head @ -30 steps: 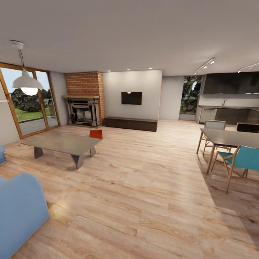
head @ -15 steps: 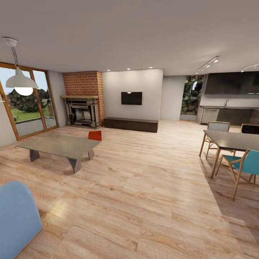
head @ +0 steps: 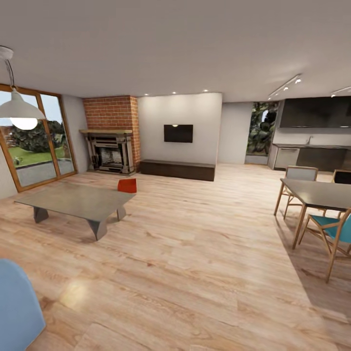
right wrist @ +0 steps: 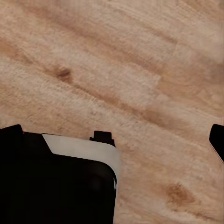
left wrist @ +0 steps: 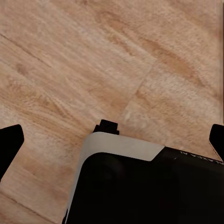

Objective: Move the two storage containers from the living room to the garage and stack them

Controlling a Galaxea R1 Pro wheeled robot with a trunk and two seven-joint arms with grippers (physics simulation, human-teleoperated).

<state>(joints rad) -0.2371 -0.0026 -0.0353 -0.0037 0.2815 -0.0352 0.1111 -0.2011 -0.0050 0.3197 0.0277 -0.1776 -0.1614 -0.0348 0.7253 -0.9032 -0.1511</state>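
Observation:
I am in the living room, with its brick fireplace (head: pixel 111 141), low dark bench (head: pixel 178 169) and black wall TV (head: pixel 178 133). One orange-red storage container (head: pixel 127 185) stands on the wood floor just beyond the grey coffee table (head: pixel 73 200), partly hidden by the table top. The garage and its floor are out of view. My left gripper (left wrist: pixel 113 140) hangs open over bare planks with nothing between its fingers. My right gripper (right wrist: pixel 112 135) is open too, over the same wood floor.
A dining table (head: pixel 321 192) with wooden chairs, one teal (head: pixel 336 229), stands at the right. A blue sofa corner (head: pixel 14 307) sits at the lower left. A pendant lamp (head: pixel 17 109) hangs by the glass doors. Wide wood floor (head: pixel 195 243) lies ahead.
The whole picture has shifted, so the camera has moved forward. The sofa corner has slid towards the lower left edge. Nothing in the room itself has moved.

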